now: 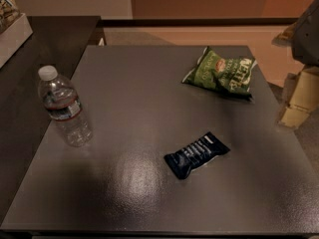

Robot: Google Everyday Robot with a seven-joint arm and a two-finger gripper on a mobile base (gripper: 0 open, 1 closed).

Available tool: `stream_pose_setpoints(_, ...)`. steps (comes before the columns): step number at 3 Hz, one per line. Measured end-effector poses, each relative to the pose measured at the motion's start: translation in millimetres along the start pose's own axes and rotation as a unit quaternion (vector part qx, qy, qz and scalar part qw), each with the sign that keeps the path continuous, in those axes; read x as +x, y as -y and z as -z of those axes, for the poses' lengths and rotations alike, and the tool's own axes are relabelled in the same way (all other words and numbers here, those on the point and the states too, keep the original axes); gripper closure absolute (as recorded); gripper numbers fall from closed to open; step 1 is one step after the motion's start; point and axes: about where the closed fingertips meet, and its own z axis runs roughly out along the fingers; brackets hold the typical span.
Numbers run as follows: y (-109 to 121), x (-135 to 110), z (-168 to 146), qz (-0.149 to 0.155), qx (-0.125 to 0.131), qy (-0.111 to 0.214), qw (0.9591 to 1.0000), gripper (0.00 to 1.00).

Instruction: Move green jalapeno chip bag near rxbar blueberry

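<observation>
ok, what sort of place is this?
Probably an office or break-room test area. A plain dark table holds snacks, a chip bag and a bar, plus a water bottle. Carpet-like floor lies behind. The gripper sits at the view's right edge, beside the table.

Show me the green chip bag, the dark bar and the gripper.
green chip bag [219, 72]: camera view, middle of its face.
dark bar [197, 154]: camera view, middle of its wrapper.
gripper [299, 97]: camera view, pale body at right edge.

Clear water bottle [64, 108], white cap, upright on grey table [129, 193], left side; white box [12, 36] far left.
</observation>
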Motion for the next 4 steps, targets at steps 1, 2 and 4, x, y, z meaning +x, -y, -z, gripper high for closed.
stream_pose_setpoints(1, 0, 0, 0, 0.000, 0.000, 0.000, 1.0000, 0.00)
stream_pose_setpoints(2, 8, -5, -7, -0.013, -0.001, 0.012, 0.9998, 0.00)
stream_pose_setpoints(4, 53, -18, -47, -0.050, 0.030, 0.064, 0.9963, 0.00)
